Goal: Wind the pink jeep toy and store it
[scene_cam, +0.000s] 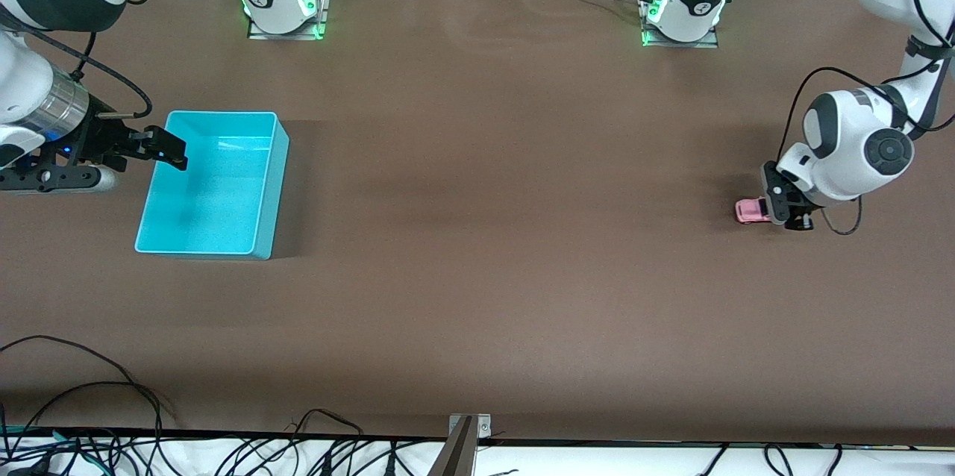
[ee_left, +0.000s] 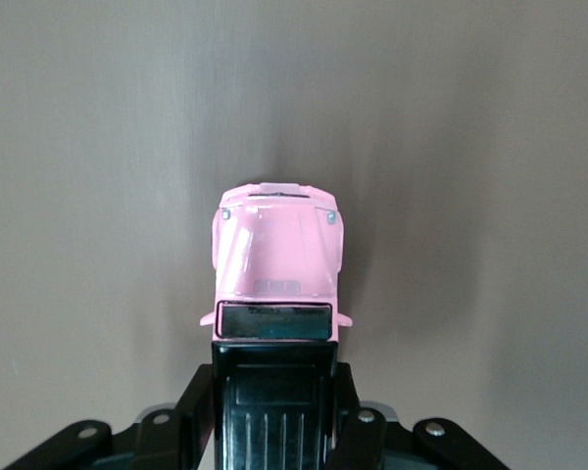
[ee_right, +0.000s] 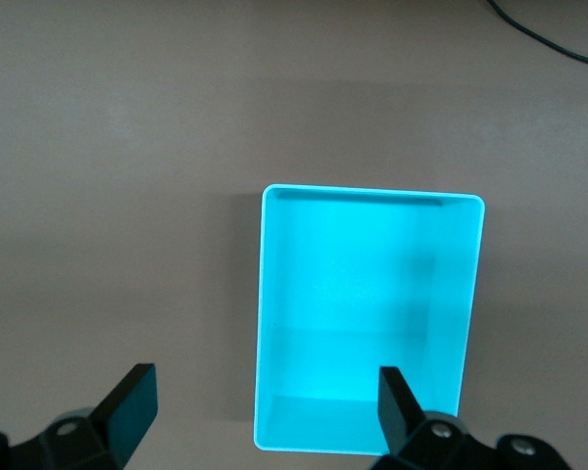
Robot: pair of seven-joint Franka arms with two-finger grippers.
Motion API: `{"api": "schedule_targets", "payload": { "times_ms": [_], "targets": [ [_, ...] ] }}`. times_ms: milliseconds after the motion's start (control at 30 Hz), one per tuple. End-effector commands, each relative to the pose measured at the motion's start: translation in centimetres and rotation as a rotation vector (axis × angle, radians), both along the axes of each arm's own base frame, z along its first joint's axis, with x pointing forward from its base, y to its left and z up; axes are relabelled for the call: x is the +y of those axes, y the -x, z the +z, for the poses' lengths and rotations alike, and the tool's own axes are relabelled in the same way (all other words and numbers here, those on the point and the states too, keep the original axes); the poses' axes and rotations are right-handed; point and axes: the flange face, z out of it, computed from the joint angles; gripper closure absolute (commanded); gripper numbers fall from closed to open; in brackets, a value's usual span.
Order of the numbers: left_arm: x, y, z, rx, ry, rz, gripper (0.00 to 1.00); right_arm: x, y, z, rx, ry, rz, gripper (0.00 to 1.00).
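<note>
Brown counter, long. Small light-pink toy jeep with black roof sits at the left arm's end, wheels down. Left gripper clamps its rear, nose pointing toward the turquoise plastic bin, well apart. Right gripper waits wide over the bin's rim.

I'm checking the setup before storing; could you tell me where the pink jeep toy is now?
The pink jeep toy sits on the table at the left arm's end, gripped by the left gripper.
</note>
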Motion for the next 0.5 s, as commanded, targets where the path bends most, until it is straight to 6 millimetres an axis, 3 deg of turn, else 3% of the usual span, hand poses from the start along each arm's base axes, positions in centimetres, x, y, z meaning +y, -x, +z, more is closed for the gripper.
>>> {"api": "schedule_targets", "payload": {
  "times_ms": [0, 267, 467],
  "targets": [
    [3.0, 1.2, -1.6, 0.035, -0.032, 0.020, 1.00, -0.1, 0.1, 0.2, -0.009, -0.014, -0.012, 0.00],
    [6.5, 2.1, -1.7, 0.020, -0.083, -0.008, 1.00, 0.0, 0.1, 0.2, -0.010, -0.014, -0.011, 0.00],
    [7.4, 2.3, -1.1, 0.015, -0.103, -0.034, 1.00, -0.1, 0.1, 0.2, -0.010, -0.014, -0.012, 0.00]
  ]
}}
